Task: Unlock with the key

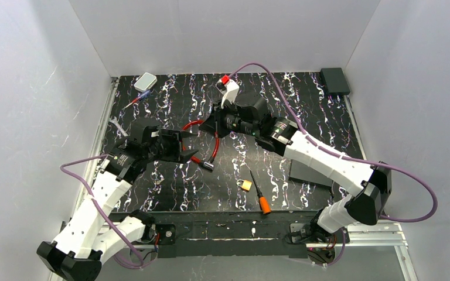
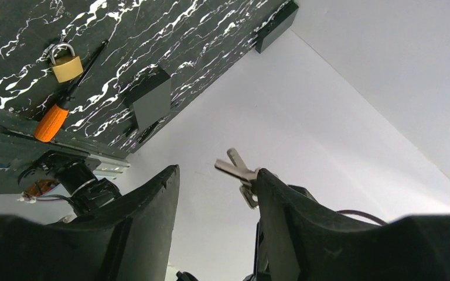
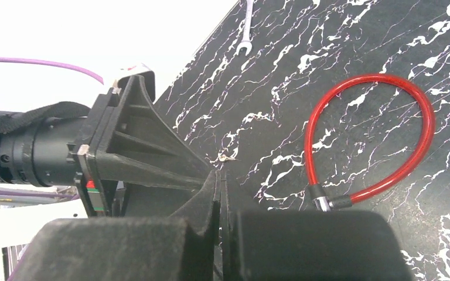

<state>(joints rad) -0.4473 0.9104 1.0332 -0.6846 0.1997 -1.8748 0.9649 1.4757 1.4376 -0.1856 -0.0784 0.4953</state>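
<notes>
Key [image 2: 237, 170]: small silvery bunch, off the table, touching the tip of one finger of the left gripper [image 2: 218, 173]. That gripper's jaws stand half apart. Right gripper [image 3: 220, 182]: fingers pressed together, contents unclear. Brass padlock [image 2: 66, 67] beside orange-handled screwdriver [image 2: 51, 122] on the marbled table [image 2: 152, 35].

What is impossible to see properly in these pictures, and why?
Key: left wrist view, its held end is hidden behind a finger of the left end effector.
Key, right wrist view: only a pale speck at the right end effector's shut tips.
Red cable lock: right wrist view, one end hidden behind that end effector.
Padlock keyhole: overhead view, too small.
</notes>
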